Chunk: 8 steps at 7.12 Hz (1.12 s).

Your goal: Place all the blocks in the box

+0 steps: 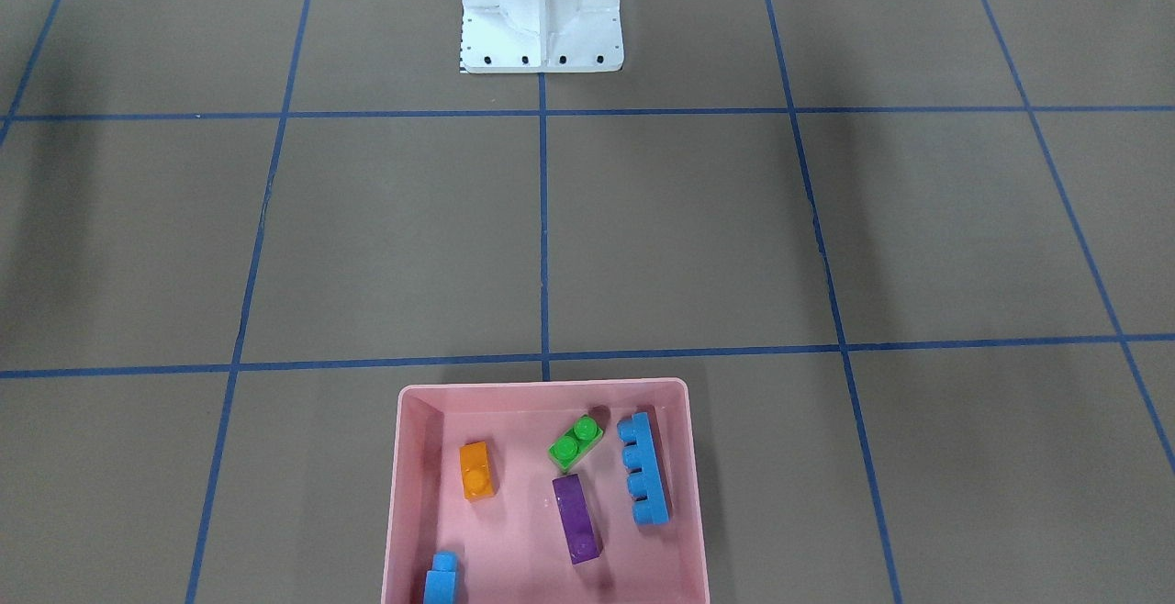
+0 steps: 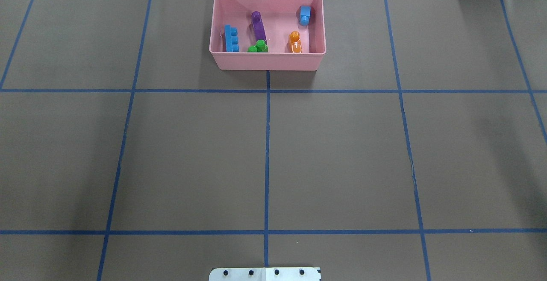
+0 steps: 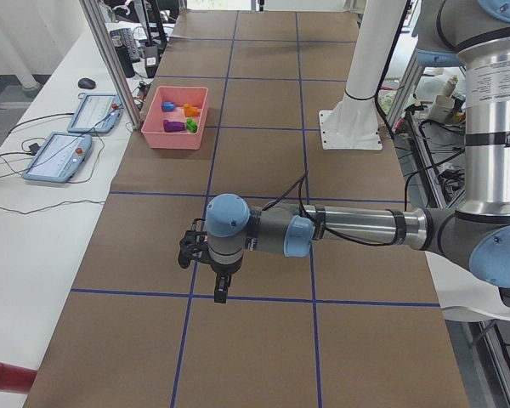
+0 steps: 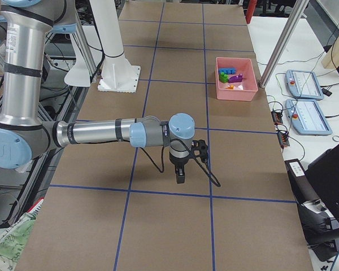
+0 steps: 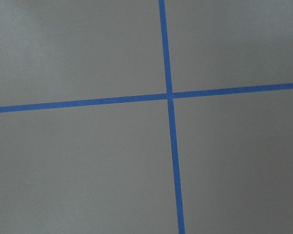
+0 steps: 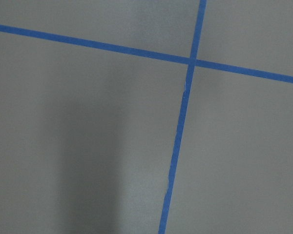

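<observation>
The pink box [image 1: 542, 387] [image 2: 267, 61] sits at the table's far middle edge. Inside it lie several blocks: an orange block [image 1: 476, 471] [image 2: 295, 42], a green two-stud block [image 1: 576, 441] [image 2: 258, 46], a purple block [image 1: 576, 519] [image 2: 257, 24], a long blue block [image 1: 643, 468] [image 2: 231, 38] and a small blue block [image 1: 442, 576] [image 2: 304, 15]. My left gripper [image 3: 222, 292] hangs over bare table far from the box [image 3: 172, 140]. My right gripper [image 4: 181, 177] does the same, far from the box [image 4: 235, 94]. Whether either gripper is open or shut I cannot tell. Both wrist views show only brown table and blue tape.
The white metal base [image 1: 542, 12] [image 2: 265, 273] stands at the robot's side of the table. Control tablets [image 3: 76, 127] [image 4: 305, 84] and cables lie on the white bench beyond the box. A metal frame post [image 3: 110, 59] rises beside the box. A red cylinder [image 3: 4, 374] lies at the bench's near end.
</observation>
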{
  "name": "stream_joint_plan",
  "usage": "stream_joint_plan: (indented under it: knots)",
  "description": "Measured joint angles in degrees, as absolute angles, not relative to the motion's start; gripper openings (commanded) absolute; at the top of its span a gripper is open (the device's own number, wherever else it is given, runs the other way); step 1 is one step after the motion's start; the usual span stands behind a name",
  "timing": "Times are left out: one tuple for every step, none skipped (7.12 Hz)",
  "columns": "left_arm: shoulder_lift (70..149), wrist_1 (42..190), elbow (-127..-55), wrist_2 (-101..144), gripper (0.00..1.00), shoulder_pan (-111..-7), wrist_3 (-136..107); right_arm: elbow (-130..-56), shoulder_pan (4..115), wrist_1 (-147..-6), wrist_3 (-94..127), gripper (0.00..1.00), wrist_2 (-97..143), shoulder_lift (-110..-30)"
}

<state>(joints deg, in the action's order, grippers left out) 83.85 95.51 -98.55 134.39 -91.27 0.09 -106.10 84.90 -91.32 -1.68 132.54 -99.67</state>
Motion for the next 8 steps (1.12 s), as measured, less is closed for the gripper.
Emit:
stream_joint_plan:
  knots:
    - [83.85,95.53,-98.56,134.39,1.0,-91.29,0.09,-106.49,84.9,-91.32,-1.67,1.0,132.6,-99.67]
    - [83.85,95.53,-98.57,134.38,1.0,-91.31,0.09,-106.85,84.9,-91.32,-1.67,1.0,132.73,-99.67]
    - [83.85,95.54,-98.59,134.39,1.0,-91.31,0.09,-107.04,84.9,-91.32,-1.67,1.0,132.98,-99.67]
    - [83.85,95.54,-98.6,134.38,1.0,-91.32,0.09,-107.1,84.93,-91.32,-1.67,1.0,133.19,-99.67]
    - [83.83,95.54,-98.6,134.38,1.0,-91.32,0.09,-107.12,84.99,-91.32,-1.67,1.0,133.28,-99.67]
    - [83.79,95.52,-98.56,134.38,1.0,-91.32,0.09,-107.16,85.03,-91.32,-1.67,1.0,133.31,-99.67]
    - [83.77,95.48,-98.48,134.38,1.0,-91.32,0.09,-107.41,85.05,-91.32,-1.67,1.0,133.35,-99.68]
    - [83.77,95.46,-98.41,134.39,1.0,-91.32,0.09,-108.01,85.07,-91.35,-1.67,1.0,133.39,-99.77]
